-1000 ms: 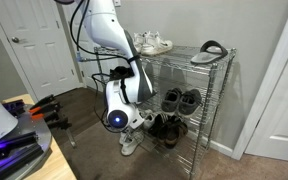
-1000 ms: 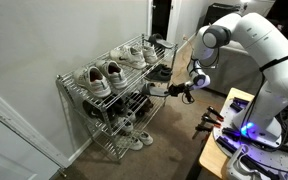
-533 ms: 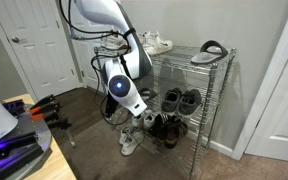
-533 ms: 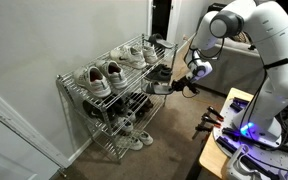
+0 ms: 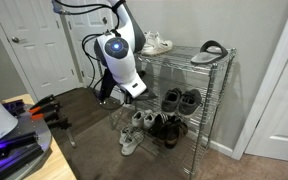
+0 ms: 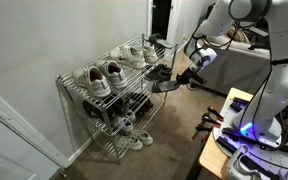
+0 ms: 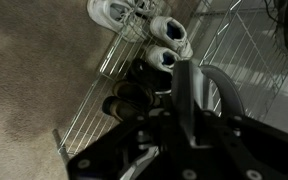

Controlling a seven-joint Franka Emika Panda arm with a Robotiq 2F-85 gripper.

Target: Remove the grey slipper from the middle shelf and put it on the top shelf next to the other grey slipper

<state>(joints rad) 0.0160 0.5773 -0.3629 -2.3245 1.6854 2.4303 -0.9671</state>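
Grey backless slipper (image 6: 164,87), flat-soled with a darker arched toe band, hangs in the air near the open end of the tall chrome wire shoe rack (image 5: 218,100). It appears clear of every tier and is pinched in the black two-finger gripper (image 6: 180,83) of the white arm. The jaws are clamped on it. In the wrist view the slipper's dark arch sits just past the fingers, though I cannot make out exactly which edge they bite. Its mate, the other grey slipper (image 5: 210,49), lies at the far end of the top wire-grid shelf (image 5: 182,57). A pair of white sneakers (image 5: 154,43) sits at the end nearer the arm, with bare grid between them. Dark lace-up shoes (image 5: 180,100) sit on a tier below. I would judge the slipper to be very light and probably foam or rubber, so weight is no worry, but the thin sole will likely bend and droop away from wherever it is held. A pinch on one edge could also let it swing or pivot between the pads. The firmest hold looks to be across the sole's edge close to the toe band, where the arch stiffens it. It is not fragile and a firm squeeze should do no harm. The soft sole may catch on the wire grid, so it wants laying down flat in the gap beside its mate, not sliding in.
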